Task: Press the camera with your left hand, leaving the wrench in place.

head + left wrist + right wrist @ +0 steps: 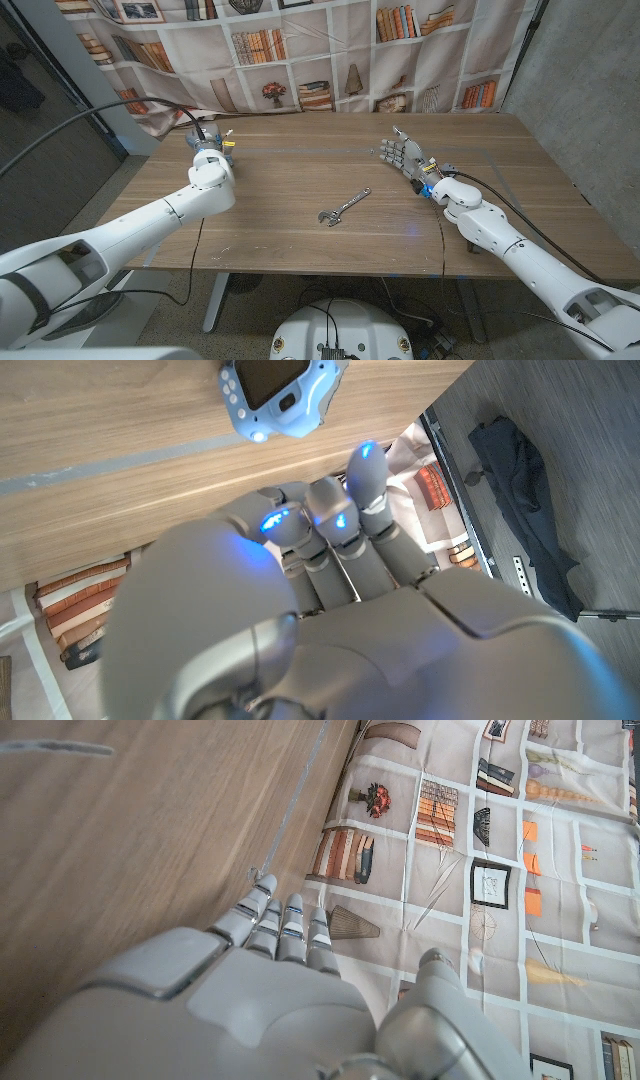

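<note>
The left hand (211, 150) is far out over the left side of the tabletop (300, 190), near its back edge. In the left wrist view it reaches toward the camera (282, 398), a small light-blue one with a dark screen, lying on the wood just past the fingertips; a strip of bare wood shows between them, so the hand is near it but not plainly touching. The fingers lie side by side, curled shut rather than stretched out, and nothing is in them. From the head view the camera is mostly hidden behind that hand, with only a bit of blue showing at the fingertips. The wrench (343, 207) lies alone on the tabletop's middle, slanting, well apart from both hands. The right hand (404, 155) stands on the right side of the tabletop, palm upright, fingers (268, 925) extended and slightly apart, grasping nothing. Behind the tabletop hangs a backdrop (330, 50) printed with bookshelves, their compartments showing printed books, vases and framed pictures.
</note>
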Controlling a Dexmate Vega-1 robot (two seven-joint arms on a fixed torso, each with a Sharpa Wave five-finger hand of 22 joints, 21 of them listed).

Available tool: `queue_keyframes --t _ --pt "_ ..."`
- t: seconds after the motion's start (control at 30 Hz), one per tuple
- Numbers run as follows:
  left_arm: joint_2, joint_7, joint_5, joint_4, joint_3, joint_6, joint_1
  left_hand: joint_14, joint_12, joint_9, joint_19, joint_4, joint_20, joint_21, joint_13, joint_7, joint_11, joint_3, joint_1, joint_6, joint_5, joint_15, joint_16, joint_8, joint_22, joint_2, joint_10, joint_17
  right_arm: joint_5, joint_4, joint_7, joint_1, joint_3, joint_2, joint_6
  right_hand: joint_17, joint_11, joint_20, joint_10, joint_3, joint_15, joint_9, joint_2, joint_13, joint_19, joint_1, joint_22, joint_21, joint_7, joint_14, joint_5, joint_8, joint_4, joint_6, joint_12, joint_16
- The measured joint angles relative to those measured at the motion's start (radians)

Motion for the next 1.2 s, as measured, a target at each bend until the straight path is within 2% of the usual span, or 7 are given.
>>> queue_keyframes --t 0.57,0.67,0.73,0.83,0.9,1.03,1.2 --pt "0.011 0.02 0.019 -0.046 -0.013 -0.002 0.017 -0.006 -0.023 0.003 -0.013 -0.004 0.006 -0.001 -0.028 -0.012 -0.013 -0.005 0.0 -0.013 -0.02 -0.005 -0.024 0.0 -0.028 0.0 -0.013 -0.016 -0.003 -0.044 -0.023 -0.019 0.003 -0.015 -0.014 0.0 0.0 0.004 0.0 0.0 -0.003 0.005 0.004 0.0 0.004 0.004 0.0 0.0 0.0 0.003 0.0 0.0 0.0 0.0 0.0 0.0" --pt "0.011 0.042 0.046 -0.055 -0.019 0.002 0.026 -0.008 -0.057 0.003 -0.02 0.003 0.011 -0.004 -0.071 -0.022 -0.015 -0.029 0.0 -0.022 -0.043 -0.008 -0.044 0.0 -0.044 0.0 -0.027 -0.039 -0.004 -0.047 -0.023 -0.02 0.003 -0.016 -0.014 0.0 0.0 0.007 0.0 0.0 -0.001 0.005 0.004 0.0 0.007 0.004 0.0 0.0 0.0 0.005 0.0 0.0 0.0 0.0 0.0 0.0" --pt "0.012 0.047 0.049 -0.062 -0.024 0.001 0.031 -0.015 -0.113 0.007 -0.049 0.008 0.015 -0.012 -0.151 -0.028 -0.015 -0.07 -0.01 -0.046 -0.086 -0.015 -0.096 0.0 -0.075 0.009 -0.044 -0.098 -0.005 -0.047 -0.023 -0.02 0.003 -0.016 -0.013 0.0 0.0 0.007 0.0 0.0 0.0 0.005 0.004 0.0 0.007 0.004 0.0 0.0 0.0 0.008 0.0 0.0 0.0 0.0 0.0 0.0" --pt "0.015 0.06 0.06 -0.07 -0.029 -0.001 0.037 -0.059 -0.21 0.015 -0.132 0.021 0.034 -0.037 -0.26 -0.036 -0.019 -0.146 -0.046 -0.087 -0.178 -0.019 -0.272 0.0 -0.16 0.003 -0.119 -0.316 -0.006 -0.042 -0.021 -0.017 0.003 -0.012 -0.008 0.0 0.0 0.007 0.0 0.0 0.0 0.005 0.004 0.0 0.007 0.004 0.0 0.0 -0.002 0.008 0.0 0.0 0.0 0.002 0.0 0.0" --pt "0.018 0.067 0.067 -0.078 -0.035 -0.003 0.045 -0.119 -0.277 0.017 -0.211 0.049 0.056 -0.08 -0.309 -0.04 -0.017 -0.167 -0.103 -0.122 -0.219 -0.019 -0.389 0.0 -0.222 0.007 -0.2 -0.437 -0.006 -0.039 -0.02 -0.016 0.003 -0.01 -0.004 0.0 0.0 0.007 0.0 0.0 0.0 0.005 0.004 0.0 0.007 0.004 0.0 0.0 -0.002 0.008 0.0 0.0 0.0 0.002 0.0 0.0" --pt "0.018 0.086 0.076 -0.086 -0.045 -0.008 0.058 -0.384 -0.501 0.012 -0.448 0.127 0.097 -0.239 -0.397 -0.039 0.003 -0.119 -0.229 -0.202 -0.289 0.024 -0.652 0.006 -0.279 0.001 -0.441 -0.632 -0.006 -0.035 -0.017 -0.016 0.002 -0.007 0.003 0.0 0.0 0.007 0.0 0.0 0.0 0.005 0.004 0.0 0.007 0.004 0.0 0.0 -0.002 0.008 0.0 0.0 0.0 0.002 0.0 0.0" --pt "0.018 0.11 0.082 -0.099 -0.068 -0.025 0.079 -0.736 -0.753 0.005 -0.691 0.177 0.175 -0.428 -0.405 -0.047 0.048 -0.08 -0.321 -0.29 -0.358 0.116 -0.854 0.006 -0.287 -0.001 -0.729 -0.721 -0.006 -0.032 -0.016 -0.019 0.002 -0.006 0.013 0.0 0.0 0.007 0.0 0.0 0.002 0.005 0.004 0.0 0.007 0.004 0.0 0.0 -0.002 0.012 0.0 0.0 0.0 0.002 0.0 0.0"
